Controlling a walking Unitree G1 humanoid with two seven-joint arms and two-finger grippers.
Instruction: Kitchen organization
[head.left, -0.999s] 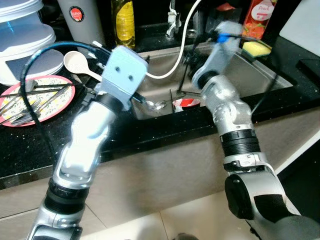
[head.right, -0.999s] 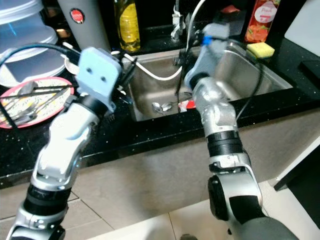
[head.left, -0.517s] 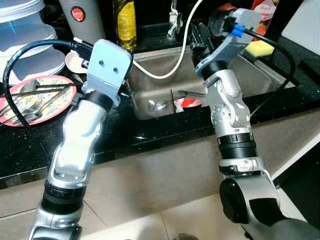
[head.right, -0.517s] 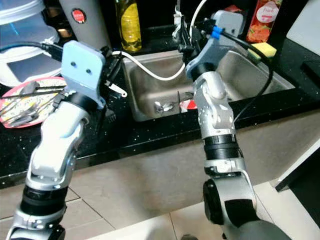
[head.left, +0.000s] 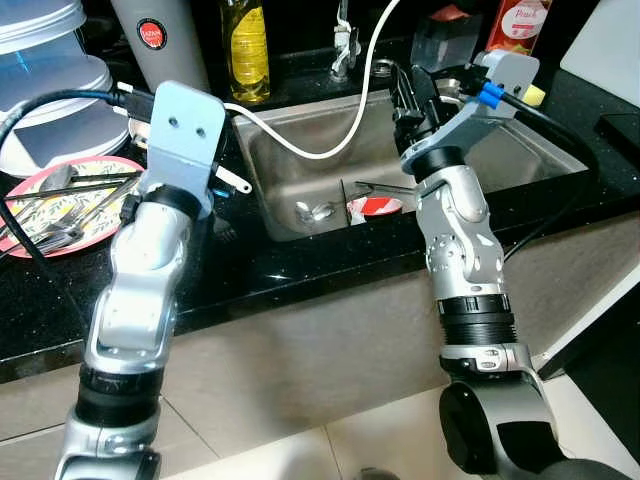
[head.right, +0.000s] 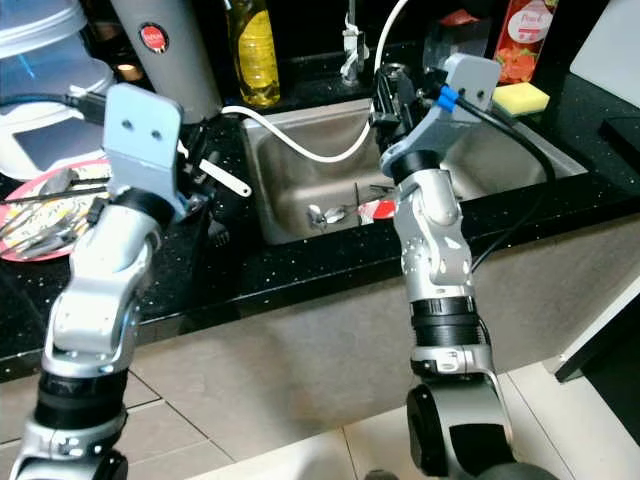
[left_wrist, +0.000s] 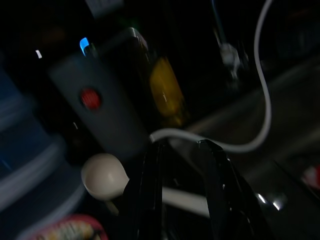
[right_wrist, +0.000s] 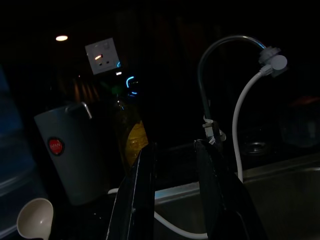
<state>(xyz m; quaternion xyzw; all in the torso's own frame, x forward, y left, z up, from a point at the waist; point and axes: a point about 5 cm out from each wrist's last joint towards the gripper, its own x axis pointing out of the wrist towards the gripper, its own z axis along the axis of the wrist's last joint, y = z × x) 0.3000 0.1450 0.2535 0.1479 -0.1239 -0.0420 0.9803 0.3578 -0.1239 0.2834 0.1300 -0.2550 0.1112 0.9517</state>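
- The left tool hangs over the black speckled desk beside the steel sink, its two black fingers apart and empty, with a white plastic spoon lying on the desk beyond them.
- In the left wrist view a cream ladle bowl lies just past those fingers, near the grey cylindrical flask with a red badge.
- The right tool is raised above the sink's back rim, near the white hose; its fingers stand slightly spread with nothing between them.
- Left in the sink bottom are a metal spoon and a red-and-white lid-like piece.
- The round pink patterned plate on the desk already carries metal cutlery.
- Judgement: the step in hand is moving the empty left tool near the white spoon. To grasp the spoon well, keep the fingers open, steer clear of the hose and the black cable, and lower until the handle sits between the fingers before closing them.
- The handle is not held yet, so a quick swing could knock it away.
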